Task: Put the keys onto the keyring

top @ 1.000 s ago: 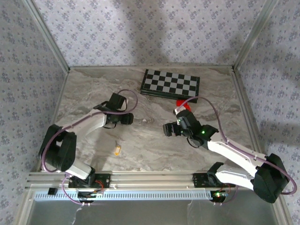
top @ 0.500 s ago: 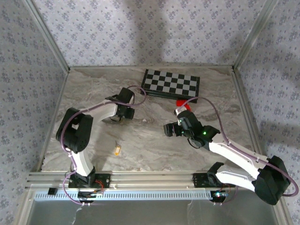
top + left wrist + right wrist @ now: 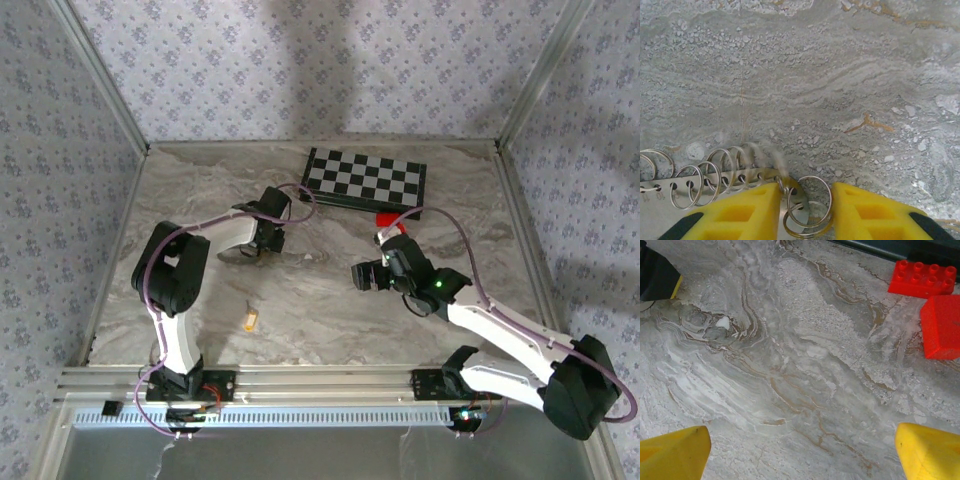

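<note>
Straddling the keyring, L gripper pads sit just beside its rim each side; can't tell if pinched yet. R gripper spread wide, empty, over bare marble nr red blocks. Key lies well apart, nr front edge. Risk: thin ring slips the pads, or whole strip drags w/ it. Holder of sorts: metal strip, spare rings threaded thru its holes.

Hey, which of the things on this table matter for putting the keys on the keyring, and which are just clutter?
For the job: key, keyring.
Lying about: chessboard, studded red brick, red block.
</note>
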{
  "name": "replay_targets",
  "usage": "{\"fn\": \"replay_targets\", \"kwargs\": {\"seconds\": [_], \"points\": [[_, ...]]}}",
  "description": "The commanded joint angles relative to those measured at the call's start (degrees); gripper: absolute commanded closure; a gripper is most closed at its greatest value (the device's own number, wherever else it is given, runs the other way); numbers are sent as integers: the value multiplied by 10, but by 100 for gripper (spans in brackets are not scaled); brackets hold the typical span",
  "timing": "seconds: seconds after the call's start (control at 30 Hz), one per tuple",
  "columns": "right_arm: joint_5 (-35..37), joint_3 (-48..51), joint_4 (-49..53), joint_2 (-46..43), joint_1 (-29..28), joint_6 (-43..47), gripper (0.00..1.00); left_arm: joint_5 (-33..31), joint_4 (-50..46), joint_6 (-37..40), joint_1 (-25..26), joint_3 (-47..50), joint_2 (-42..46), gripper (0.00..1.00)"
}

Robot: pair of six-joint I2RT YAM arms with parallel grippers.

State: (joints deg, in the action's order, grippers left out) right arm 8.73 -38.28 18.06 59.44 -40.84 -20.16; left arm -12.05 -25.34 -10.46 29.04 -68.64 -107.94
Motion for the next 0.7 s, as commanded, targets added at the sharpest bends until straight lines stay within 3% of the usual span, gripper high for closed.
{"fn": "replay_targets", "kwargs": {"seconds": [0.0, 0.23, 0.67], "points": [[6, -1, 13, -11, 5, -5, 4, -9, -8, 4, 3, -16, -11, 72], [13, -3, 13, -35, 7, -3, 6, -6, -15, 2, 14, -22, -20, 80], [9, -1, 22, -59, 14, -4, 9, 16, -4, -36, 64, 9, 7, 81]]}}
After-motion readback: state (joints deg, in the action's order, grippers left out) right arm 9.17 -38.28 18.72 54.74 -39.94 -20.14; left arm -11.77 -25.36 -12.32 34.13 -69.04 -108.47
